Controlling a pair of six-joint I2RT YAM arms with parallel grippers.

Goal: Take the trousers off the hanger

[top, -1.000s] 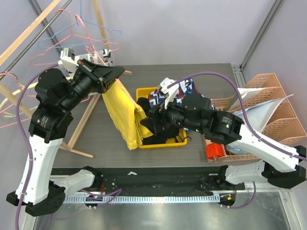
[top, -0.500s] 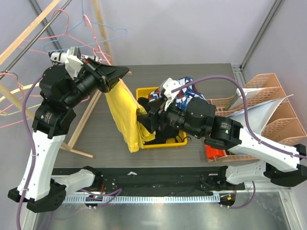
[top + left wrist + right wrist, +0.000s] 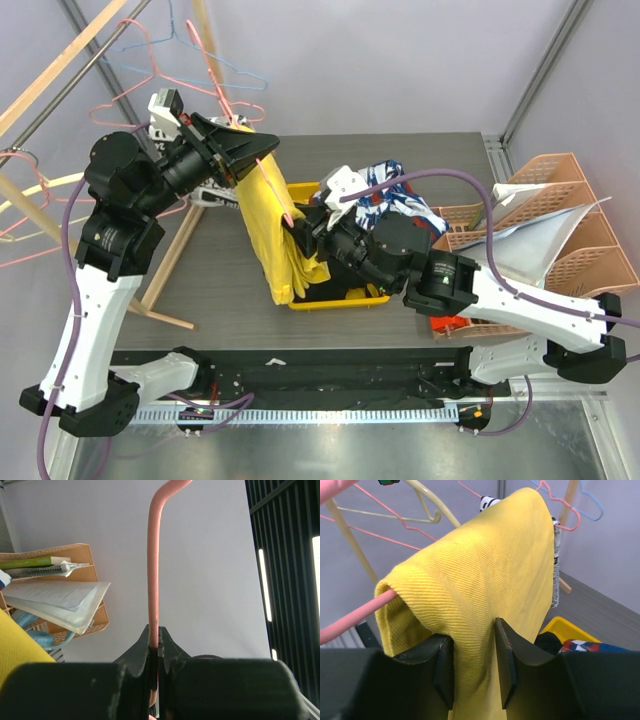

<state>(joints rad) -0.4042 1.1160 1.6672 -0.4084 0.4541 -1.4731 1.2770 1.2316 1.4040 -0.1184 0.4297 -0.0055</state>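
You have one pair of yellow trousers (image 3: 272, 235) and one pink hanger (image 3: 268, 178) to deal with, plus one yellow bin (image 3: 345, 299) of mixed clothes at the middle of the table (image 3: 200, 290) and a stack of orange file trays (image 3: 560, 230) along its right edge. The spare wire hangers (image 3: 150, 60) beyond the far left corner are pink and blue, too tangled to count. The trousers hang folded over the hanger's bar, above the table's middle and the bin's left rim. Your left arm stands tall from the near left corner, elbow high, its forearm reaching right; the left gripper (image 3: 262, 150) has its jaws pinched tight on the hanger's pink wire. Your right arm stretches from the near right corner across the bin, and the right gripper (image 3: 300, 225) is closing its jaws on a fold of the trousers just below the bar.
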